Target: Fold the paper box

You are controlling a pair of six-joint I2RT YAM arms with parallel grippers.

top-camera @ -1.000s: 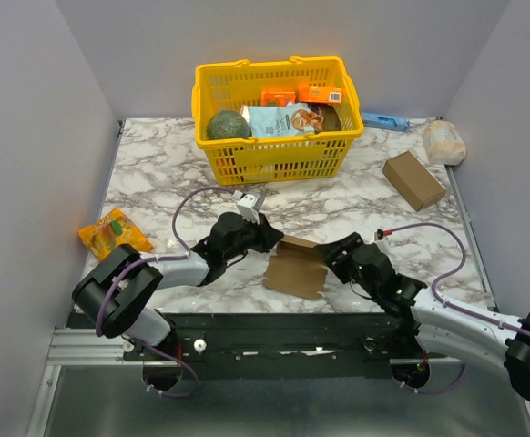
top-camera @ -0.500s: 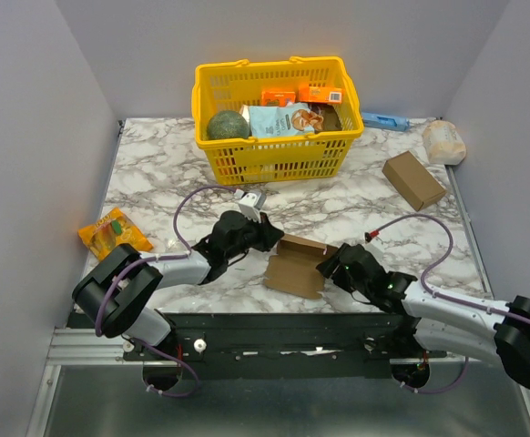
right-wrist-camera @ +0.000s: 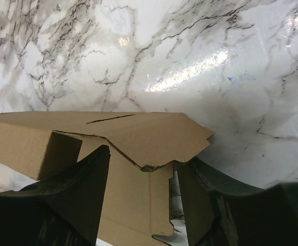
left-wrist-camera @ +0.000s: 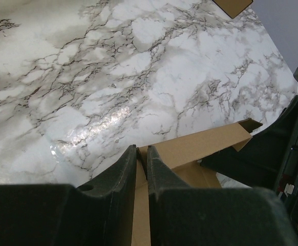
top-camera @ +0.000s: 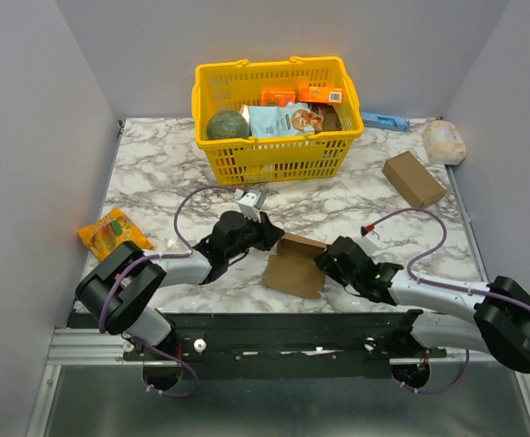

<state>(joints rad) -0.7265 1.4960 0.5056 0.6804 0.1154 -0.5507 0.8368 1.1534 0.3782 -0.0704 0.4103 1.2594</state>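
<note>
**Left pincer** (left-wrist-camera: 141, 154): clenched on the 10 o'clock corner of the paper box (top-camera: 294, 266). The box lay partly raised on the worktop (top-camera: 156, 173), at 6 o'clock from the yellow basket (top-camera: 212, 157). **Right pincer** (top-camera: 324, 259): released, straddling the 3 o'clock flap. Judged best practice: anchor the left corner, then close near the crease before folding inward.

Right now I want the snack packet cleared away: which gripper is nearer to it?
Left. The left gripper, shut on the paper box, is right of the snack packet; the right gripper is farther right, across the box.
</note>
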